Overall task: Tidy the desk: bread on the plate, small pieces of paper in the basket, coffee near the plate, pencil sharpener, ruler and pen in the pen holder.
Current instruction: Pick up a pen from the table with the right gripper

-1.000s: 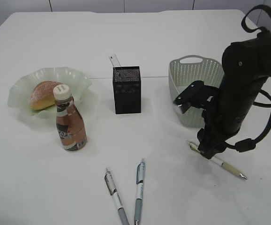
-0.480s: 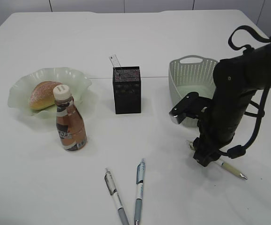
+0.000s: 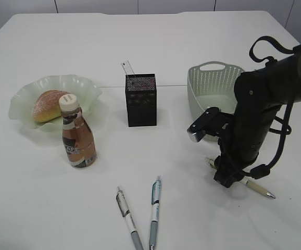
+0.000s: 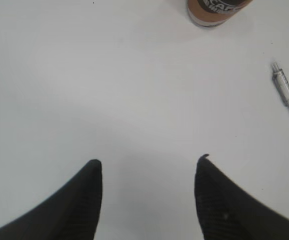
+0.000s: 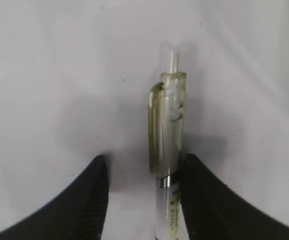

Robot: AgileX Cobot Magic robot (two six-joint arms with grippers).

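Leftmost, bread [image 3: 48, 105] resting on the plate [image 3: 85, 86], coffee [image 3: 77, 133] just beside it. Left gripper [image 4: 148, 192] spread wide, holding nothing. Centre: ruler [image 3: 127, 67] poking from the pen holder [image 3: 140, 99]; two pens [image 3: 140, 213] lying loose. Basket [image 3: 213, 88] contents hidden. Right gripper [image 5: 143, 192] down over a third pen [image 5: 167, 150], jaws apart either side, likely for grasping.
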